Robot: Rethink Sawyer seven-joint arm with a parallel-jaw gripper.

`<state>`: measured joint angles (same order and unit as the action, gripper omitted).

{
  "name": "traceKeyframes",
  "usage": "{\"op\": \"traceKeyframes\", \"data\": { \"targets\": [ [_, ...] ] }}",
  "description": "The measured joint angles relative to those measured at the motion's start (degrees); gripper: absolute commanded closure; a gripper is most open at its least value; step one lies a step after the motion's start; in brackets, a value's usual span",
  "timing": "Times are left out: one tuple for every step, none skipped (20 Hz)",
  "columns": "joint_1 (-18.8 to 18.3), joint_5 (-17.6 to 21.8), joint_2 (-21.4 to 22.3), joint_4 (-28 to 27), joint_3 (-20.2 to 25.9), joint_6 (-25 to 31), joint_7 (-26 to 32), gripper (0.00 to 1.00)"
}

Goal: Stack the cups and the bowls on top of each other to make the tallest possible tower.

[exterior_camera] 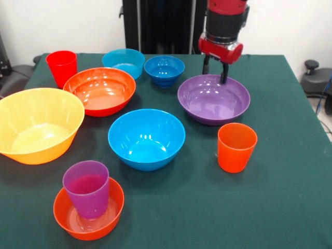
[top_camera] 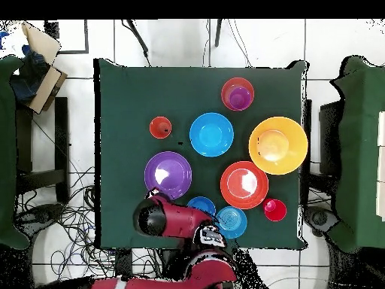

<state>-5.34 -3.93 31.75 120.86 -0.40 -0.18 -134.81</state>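
Note:
My gripper [exterior_camera: 216, 71] hangs open over the far rim of the wide purple bowl [exterior_camera: 212, 106] [top_camera: 168, 174], with nothing between its fingers [exterior_camera: 224, 74]. The purple cup [exterior_camera: 86, 188] [top_camera: 240, 98] stands upright inside the small orange bowl [exterior_camera: 63, 215] [top_camera: 225, 89] at the near left. The orange cup [exterior_camera: 236, 147] [top_camera: 160, 127] stands alone in front of the purple bowl. At the far left corner is the red cup [exterior_camera: 62, 66] [top_camera: 274, 210]. In the overhead view the arm [top_camera: 154, 217] covers the gripper.
The medium blue bowl [exterior_camera: 146, 137] [top_camera: 211, 134] sits mid-table. The large yellow-orange bowl [exterior_camera: 37, 124] [top_camera: 277, 145] and the orange-red bowl [exterior_camera: 101, 89] [top_camera: 244, 184] lie to the left. The teal bowl [exterior_camera: 123, 61] [top_camera: 231, 222] and small blue bowl [exterior_camera: 164, 69] [top_camera: 201, 205] sit at the far edge.

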Motion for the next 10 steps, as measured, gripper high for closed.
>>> {"op": "traceKeyframes", "data": {
  "targets": [
    [-0.67, 0.0, 1.02, 0.38, 0.31, 1.11, 0.0, 0.0],
    [-1.33, 0.0, 2.04, 0.77, 0.62, 2.22, 0.0, 0.0],
    [-2.04, 0.01, 3.47, 1.07, 0.68, 4.06, 0.0, 0.0],
    [-2.19, 0.01, 3.87, 1.12, 0.68, 4.53, 0.0, 0.0],
    [-2.3, 0.0, 4.21, 1.14, 0.68, 4.88, 0.0, 0.0],
    [-2.4, 0.0, 4.84, 1.15, 0.68, 5.43, 0.0, 0.0],
    [-2.37, 0.01, 4.99, 1.16, 0.69, 5.43, 0.0, 0.0],
    [-2.34, 0.02, 4.99, 1.16, 0.7, 5.43, 0.0, 0.0],
    [-2.31, 0.04, 4.99, 1.17, 0.7, 5.43, 0.0, 0.0],
    [-2.31, 0.13, 4.92, 1.17, 0.71, 5.43, 0.0, 0.0]
  ]
}}
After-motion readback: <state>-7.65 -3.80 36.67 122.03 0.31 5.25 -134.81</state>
